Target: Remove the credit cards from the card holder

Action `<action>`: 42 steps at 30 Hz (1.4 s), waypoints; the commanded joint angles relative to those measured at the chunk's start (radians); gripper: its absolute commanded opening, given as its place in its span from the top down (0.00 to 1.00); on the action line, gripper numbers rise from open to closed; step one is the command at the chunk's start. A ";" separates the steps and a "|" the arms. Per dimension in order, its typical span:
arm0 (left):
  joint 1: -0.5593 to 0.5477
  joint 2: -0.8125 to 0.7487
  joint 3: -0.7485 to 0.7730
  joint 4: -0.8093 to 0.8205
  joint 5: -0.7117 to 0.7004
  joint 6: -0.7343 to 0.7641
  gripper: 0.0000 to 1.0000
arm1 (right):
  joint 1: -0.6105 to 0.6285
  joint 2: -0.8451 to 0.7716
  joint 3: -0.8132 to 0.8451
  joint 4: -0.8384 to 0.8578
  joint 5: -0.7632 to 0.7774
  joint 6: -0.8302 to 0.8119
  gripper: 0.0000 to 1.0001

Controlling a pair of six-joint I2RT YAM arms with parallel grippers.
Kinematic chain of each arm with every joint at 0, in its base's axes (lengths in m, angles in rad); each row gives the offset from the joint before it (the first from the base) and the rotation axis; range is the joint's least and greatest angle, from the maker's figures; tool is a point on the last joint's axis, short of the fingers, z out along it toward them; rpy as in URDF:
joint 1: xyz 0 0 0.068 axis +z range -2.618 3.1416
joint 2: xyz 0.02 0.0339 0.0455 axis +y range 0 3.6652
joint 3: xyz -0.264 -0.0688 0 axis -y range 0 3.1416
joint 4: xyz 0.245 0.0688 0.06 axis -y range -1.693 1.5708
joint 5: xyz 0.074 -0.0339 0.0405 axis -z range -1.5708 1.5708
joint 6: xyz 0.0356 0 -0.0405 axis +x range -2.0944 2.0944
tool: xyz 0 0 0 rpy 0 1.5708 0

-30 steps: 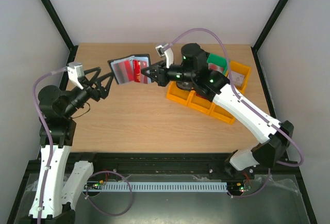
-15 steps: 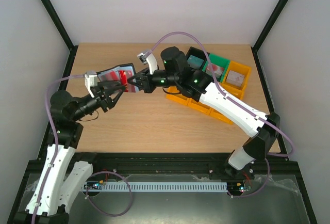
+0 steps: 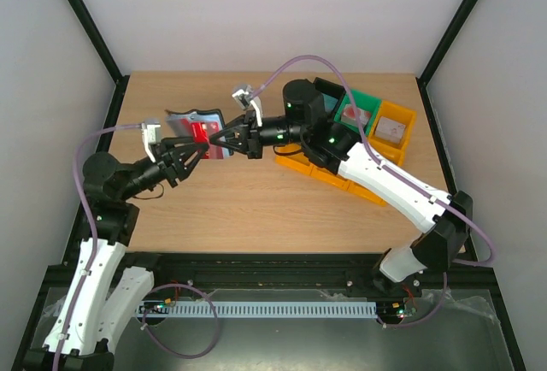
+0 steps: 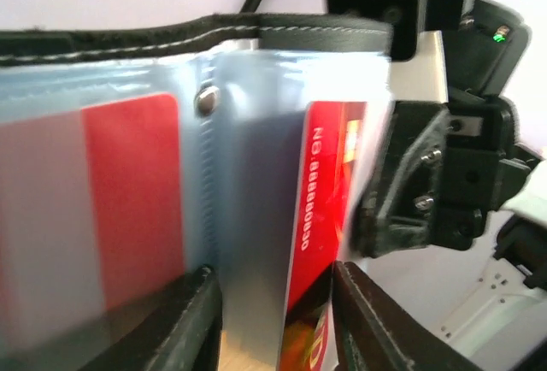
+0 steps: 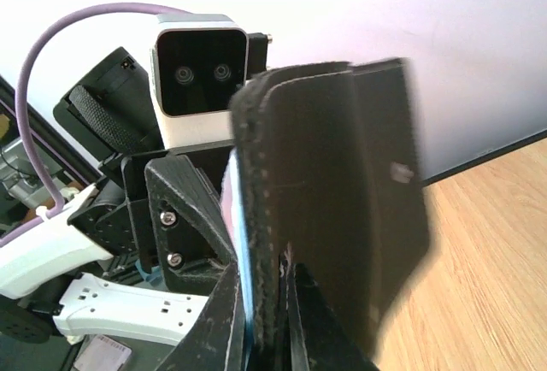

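The black card holder (image 3: 190,119) hangs open in the air over the back left of the table. My right gripper (image 3: 217,141) is shut on its black cover (image 5: 359,200), pinching the stitched edge between both fingers. My left gripper (image 3: 202,145) faces it from the left. Its jaws, half closed but still apart, straddle a blue-grey sleeve leaf (image 4: 252,200) and a red credit card (image 4: 329,183). The card stands against the right finger (image 4: 363,320). A second red card (image 4: 132,191) and a pale one (image 4: 38,217) sit in the left pocket.
Yellow bins (image 3: 329,170) lie under the right arm. Behind them stand a green bin (image 3: 359,110), a yellow bin (image 3: 395,127) with a pale block and a black bin (image 3: 325,93). Bare wooden table (image 3: 256,209) spreads in front.
The right arm brought the holder left and toward the front. The left gripper came forward to meet it. Its jaws narrowed from wide open around the inner leaf and red card.
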 commanded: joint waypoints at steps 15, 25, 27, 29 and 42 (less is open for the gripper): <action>0.018 -0.018 0.020 0.140 0.129 -0.038 0.98 | -0.067 -0.060 -0.078 0.149 -0.074 0.069 0.78; 0.034 -0.015 0.012 0.126 0.115 -0.031 0.98 | -0.112 -0.112 -0.144 0.152 -0.088 0.083 0.98; 0.047 -0.019 0.012 0.081 0.086 -0.001 0.98 | -0.156 -0.126 -0.171 0.143 -0.013 0.100 0.98; 0.061 -0.028 0.016 0.000 0.012 0.047 0.98 | -0.203 -0.134 -0.196 0.120 0.095 0.140 0.98; 0.141 -0.048 0.008 -0.249 -0.397 0.038 0.98 | -0.034 0.256 -0.225 0.303 0.207 0.574 0.98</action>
